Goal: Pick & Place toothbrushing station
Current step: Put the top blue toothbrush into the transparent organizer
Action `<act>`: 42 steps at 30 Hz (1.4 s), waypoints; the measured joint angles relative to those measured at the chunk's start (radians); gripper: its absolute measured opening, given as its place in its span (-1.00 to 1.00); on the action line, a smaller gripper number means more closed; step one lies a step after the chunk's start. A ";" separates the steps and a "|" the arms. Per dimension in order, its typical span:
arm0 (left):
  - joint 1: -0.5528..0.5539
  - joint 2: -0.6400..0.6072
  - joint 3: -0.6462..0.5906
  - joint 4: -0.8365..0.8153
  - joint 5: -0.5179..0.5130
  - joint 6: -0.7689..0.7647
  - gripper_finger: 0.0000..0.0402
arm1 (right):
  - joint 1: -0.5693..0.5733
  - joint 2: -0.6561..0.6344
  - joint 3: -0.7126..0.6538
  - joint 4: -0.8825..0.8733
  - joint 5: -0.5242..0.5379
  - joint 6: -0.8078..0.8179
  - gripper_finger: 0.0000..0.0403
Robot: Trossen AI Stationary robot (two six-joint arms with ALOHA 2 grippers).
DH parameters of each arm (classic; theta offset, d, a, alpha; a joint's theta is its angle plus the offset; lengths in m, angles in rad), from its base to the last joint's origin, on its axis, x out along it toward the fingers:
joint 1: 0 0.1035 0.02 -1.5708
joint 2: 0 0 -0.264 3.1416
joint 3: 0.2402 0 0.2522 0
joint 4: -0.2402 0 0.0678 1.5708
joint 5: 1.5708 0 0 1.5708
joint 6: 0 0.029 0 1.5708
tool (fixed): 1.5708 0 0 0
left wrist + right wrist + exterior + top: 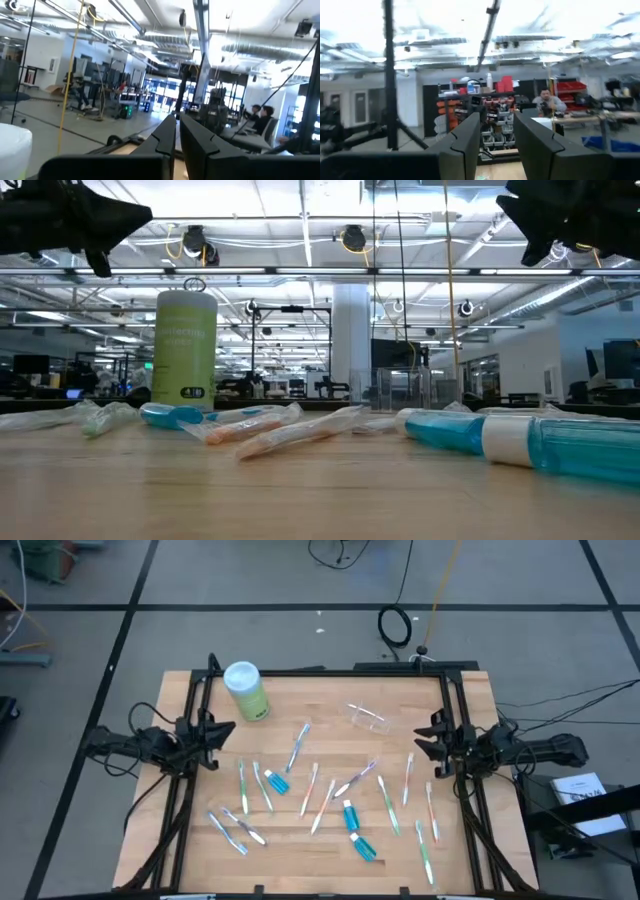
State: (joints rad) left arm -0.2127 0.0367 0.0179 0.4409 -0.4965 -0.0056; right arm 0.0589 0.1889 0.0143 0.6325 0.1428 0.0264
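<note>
Toothbrushes lie scattered (clear holder upright).

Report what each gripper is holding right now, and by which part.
Nothing is held. The left gripper is nearly shut on air, the right gripper open and empty; both sit raised at the table's side edges, away from the toothbrushes.

Bright, even overhead light; soft focus up close.
Ceiling lights glare white in the low and wrist views. The near tube blurs. Shadows on the table are faint. The right wrist view is smeared.
</note>
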 joint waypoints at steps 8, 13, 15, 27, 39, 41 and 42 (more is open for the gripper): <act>0.000 0.230 0.077 0.051 -0.001 -0.044 -0.85 | 0.000 0.337 0.076 0.135 0.037 0.014 -0.43; 0.000 0.451 0.190 0.006 -0.006 -0.126 -0.85 | 0.000 0.580 0.181 0.147 0.039 0.015 -0.43; 0.000 0.541 0.234 -0.028 -0.017 -0.134 -0.85 | 0.000 0.672 0.220 0.139 0.039 0.018 -0.43; 0.007 1.004 0.490 -0.057 -0.007 -0.092 -0.72 | -0.034 0.965 0.319 0.178 0.039 0.017 -0.43; 0.110 1.302 0.676 -0.161 0.009 -0.264 -0.31 | -0.078 0.990 0.319 0.180 0.038 0.078 -0.43; 0.134 1.348 0.685 -0.178 0.028 -0.327 -0.30 | -0.079 0.990 0.319 0.179 0.039 0.078 -0.43; 0.148 1.373 0.691 -0.185 0.043 -0.353 -0.30 | -0.079 0.990 0.319 0.179 0.039 0.078 -0.43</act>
State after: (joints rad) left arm -0.0642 1.4099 0.7085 0.2563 -0.4530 -0.3582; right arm -0.0204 1.1790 0.3328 0.8120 0.1817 0.1041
